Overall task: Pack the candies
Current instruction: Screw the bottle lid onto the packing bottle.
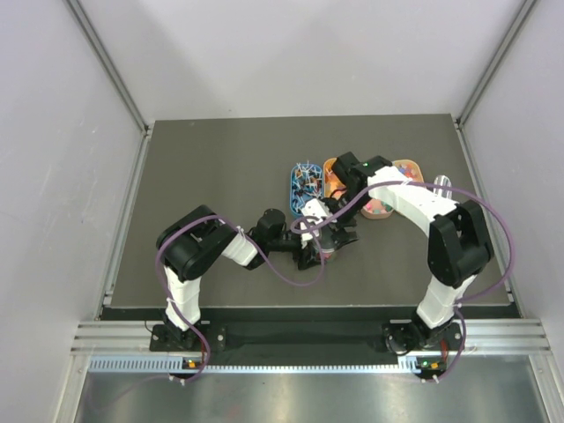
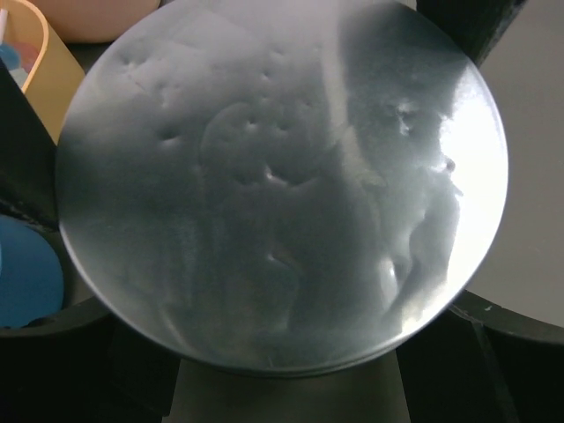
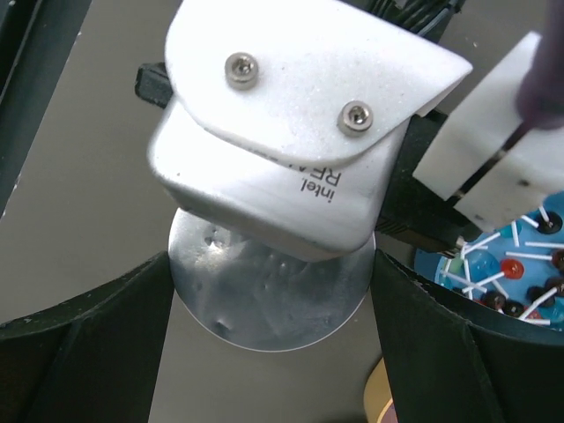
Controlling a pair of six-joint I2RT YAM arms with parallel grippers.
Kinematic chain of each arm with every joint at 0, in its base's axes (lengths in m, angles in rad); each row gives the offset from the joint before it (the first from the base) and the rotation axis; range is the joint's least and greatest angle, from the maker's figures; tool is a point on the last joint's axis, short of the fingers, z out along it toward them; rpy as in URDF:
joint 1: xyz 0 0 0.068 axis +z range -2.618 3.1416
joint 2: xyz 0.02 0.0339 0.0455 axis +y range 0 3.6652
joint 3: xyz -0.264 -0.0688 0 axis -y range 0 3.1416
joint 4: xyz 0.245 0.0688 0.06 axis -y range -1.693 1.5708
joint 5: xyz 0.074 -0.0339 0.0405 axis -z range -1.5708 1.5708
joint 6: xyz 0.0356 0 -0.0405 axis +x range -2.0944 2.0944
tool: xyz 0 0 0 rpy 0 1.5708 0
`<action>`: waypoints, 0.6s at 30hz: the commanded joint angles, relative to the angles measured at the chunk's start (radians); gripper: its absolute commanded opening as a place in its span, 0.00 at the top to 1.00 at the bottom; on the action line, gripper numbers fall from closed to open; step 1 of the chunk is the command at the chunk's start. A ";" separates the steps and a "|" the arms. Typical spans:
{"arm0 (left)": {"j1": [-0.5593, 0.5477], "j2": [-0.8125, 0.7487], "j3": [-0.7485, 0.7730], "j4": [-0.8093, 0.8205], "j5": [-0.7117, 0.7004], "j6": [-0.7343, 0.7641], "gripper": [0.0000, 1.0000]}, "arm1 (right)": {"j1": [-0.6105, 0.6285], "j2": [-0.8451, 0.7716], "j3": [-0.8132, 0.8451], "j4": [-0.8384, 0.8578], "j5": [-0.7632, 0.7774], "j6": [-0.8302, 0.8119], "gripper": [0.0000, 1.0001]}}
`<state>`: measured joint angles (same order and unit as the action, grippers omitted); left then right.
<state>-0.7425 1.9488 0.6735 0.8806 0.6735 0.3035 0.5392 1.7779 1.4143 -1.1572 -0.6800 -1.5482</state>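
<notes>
Left gripper (image 1: 324, 245): near the middle of the dark table (image 1: 211, 167), closed on a jar's body under a round silvery disc (image 2: 282, 185) that fills most of the left wrist view, black fingers at its edges.
Right gripper (image 3: 271, 291): directly above, fingers flanking the same disc beneath the left wrist camera housing (image 3: 291, 132); whether gripping or merely alongside, impossible to tell.
Candies (image 3: 509, 264): red and dark sweets on white sticks, lying in the blue tray (image 1: 293, 189), just beside an orange tray (image 1: 330, 176), just behind both grippers.

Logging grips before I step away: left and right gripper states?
Left gripper: closed on the jar's body, under the silver lid.
Right gripper: fingers flank that lid; grip cannot be told.
</notes>
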 commanded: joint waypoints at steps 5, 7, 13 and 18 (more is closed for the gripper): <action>-0.014 0.058 -0.014 -0.173 -0.054 0.055 0.99 | 0.102 -0.061 -0.181 0.137 0.048 0.318 0.26; -0.015 0.058 -0.014 -0.173 -0.051 0.057 0.99 | 0.110 -0.051 -0.192 0.134 0.050 0.377 0.27; -0.018 0.055 -0.012 -0.181 -0.055 0.062 0.83 | 0.114 -0.072 -0.229 0.185 0.060 0.422 0.21; -0.021 0.045 -0.012 -0.195 -0.060 0.065 0.47 | 0.096 -0.052 -0.212 0.205 0.076 0.398 0.16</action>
<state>-0.7418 1.9488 0.6735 0.8703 0.7177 0.3317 0.5884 1.6436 1.2572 -0.9432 -0.6033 -1.2427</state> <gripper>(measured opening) 0.841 0.839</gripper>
